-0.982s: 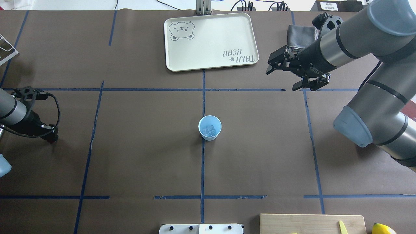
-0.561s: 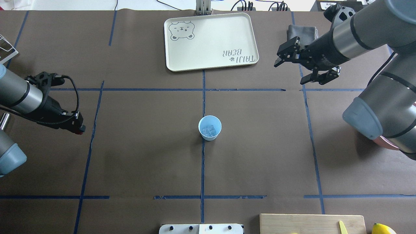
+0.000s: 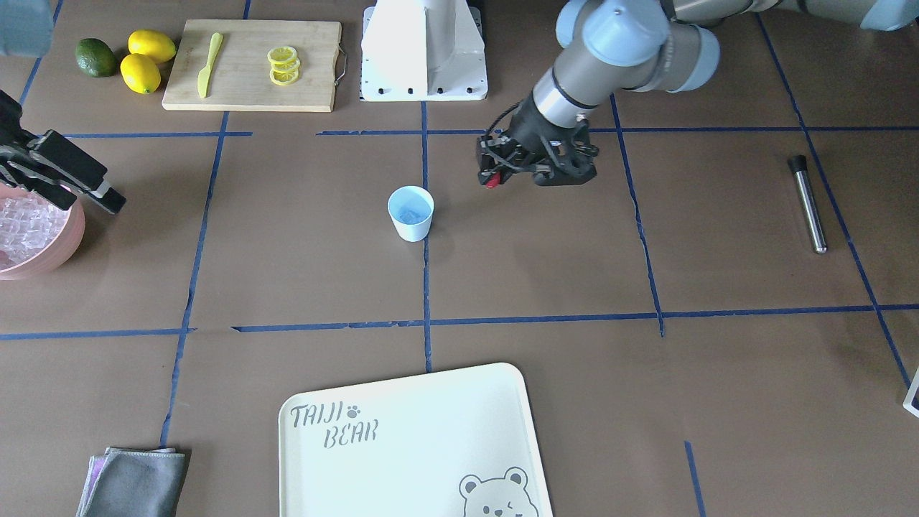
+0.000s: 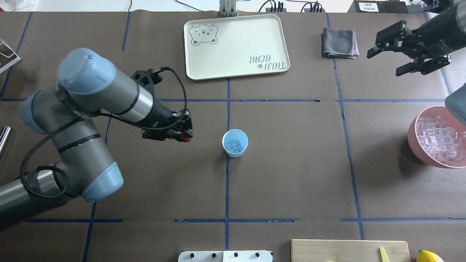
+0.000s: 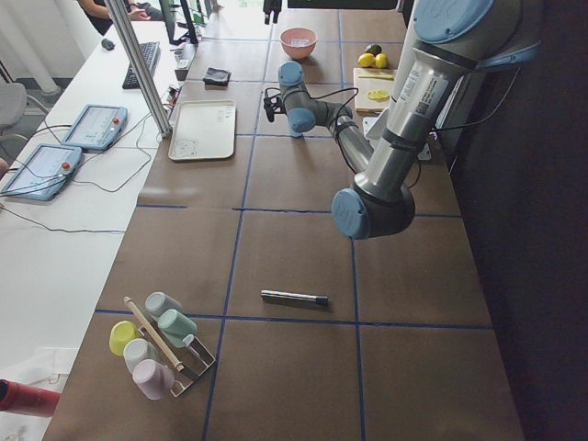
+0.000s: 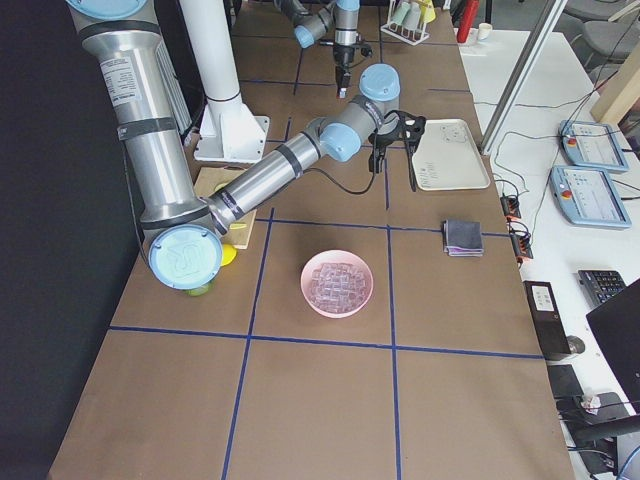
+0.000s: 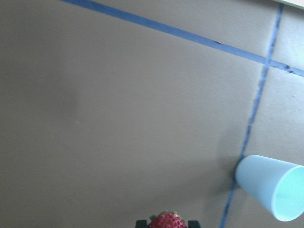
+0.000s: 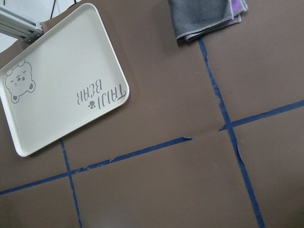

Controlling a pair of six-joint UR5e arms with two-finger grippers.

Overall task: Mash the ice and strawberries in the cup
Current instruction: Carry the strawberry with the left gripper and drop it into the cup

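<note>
Counter (image 4: 291,174) under brown paper with a blue tape grid; white desks alongside. Right end effector (image 4: 383,64) is spread, empty, far off by the pink bowl (image 4: 413,134). Left end effector (image 4: 182,137) is clamped on the strawberry (image 7: 167,221), near the cup (image 4: 235,143) but not over it. Ice (image 4: 233,146) sits in the cup. I read this as berry delivery. Next I centre above the rim and release.

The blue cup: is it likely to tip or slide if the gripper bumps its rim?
The cup probably tips easily: it tapers to a narrow base. It looks thin, so likely light. The ice inside may steady it a little.
</note>
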